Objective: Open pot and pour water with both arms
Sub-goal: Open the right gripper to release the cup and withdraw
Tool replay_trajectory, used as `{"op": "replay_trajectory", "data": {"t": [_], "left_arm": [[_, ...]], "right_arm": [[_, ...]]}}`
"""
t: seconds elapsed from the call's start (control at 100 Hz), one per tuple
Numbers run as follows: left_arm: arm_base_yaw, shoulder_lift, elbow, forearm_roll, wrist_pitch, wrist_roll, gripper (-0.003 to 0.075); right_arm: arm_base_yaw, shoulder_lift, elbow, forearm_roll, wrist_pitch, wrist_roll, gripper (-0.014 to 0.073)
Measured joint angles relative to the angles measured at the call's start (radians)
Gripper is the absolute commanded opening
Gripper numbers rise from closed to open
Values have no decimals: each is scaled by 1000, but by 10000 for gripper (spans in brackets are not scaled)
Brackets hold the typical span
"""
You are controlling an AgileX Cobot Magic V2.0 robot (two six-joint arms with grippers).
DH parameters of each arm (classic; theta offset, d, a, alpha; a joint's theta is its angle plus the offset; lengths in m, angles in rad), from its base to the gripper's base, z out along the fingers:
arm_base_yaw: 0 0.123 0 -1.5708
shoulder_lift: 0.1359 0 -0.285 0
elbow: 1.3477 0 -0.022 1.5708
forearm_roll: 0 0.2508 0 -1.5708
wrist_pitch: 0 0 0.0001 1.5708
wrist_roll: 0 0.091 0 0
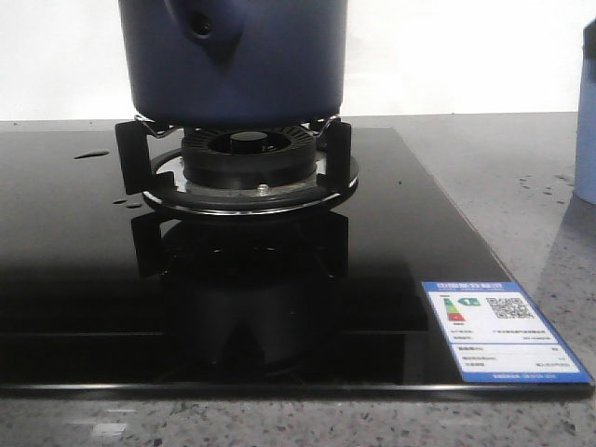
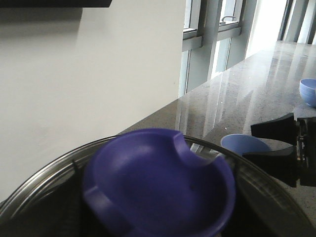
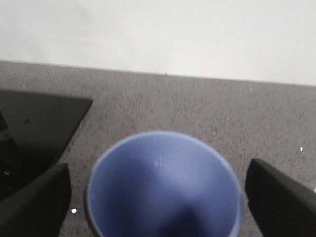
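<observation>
The right gripper (image 3: 158, 197), jaws spread, straddles the pale cup (image 3: 163, 185) at lower centre; left gripper's state unclear over the pot (image 1: 233, 60).

- The right gripper (image 3: 158, 197) has two matte black fingers (image 3: 34, 205) — broad, wedge-shaped and smooth, without markings.
- In the left wrist view, another black finger (image 2: 276, 129) — angular, tapering to a blunt tip, joined to a dark bracket with small screws.

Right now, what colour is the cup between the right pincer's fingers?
Pale blue. The cup shows best in the right wrist view.
</observation>
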Motion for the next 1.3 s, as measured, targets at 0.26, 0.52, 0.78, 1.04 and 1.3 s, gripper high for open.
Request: {"op": "replay_trajectory", "data": {"t": [0.26, 0.52, 0.78, 1.04, 1.3], "left_arm": [[0, 0, 0, 0, 0, 0, 291], [0, 0, 0, 2, 0, 4, 291], [0, 60, -1, 2, 0, 50, 291], [0, 137, -21, 0, -4, 55, 291], [-2, 186, -53, 4, -8, 66, 291]], "right_arm": [[0, -146, 0, 2, 0, 0, 627], [0, -311, 0, 5, 66, 0, 469], [0, -515, 0, 5, 246, 0, -69], [0, -618, 0, 5, 272, 0, -69], [0, -619, 0, 6, 310, 0, -69]]}}
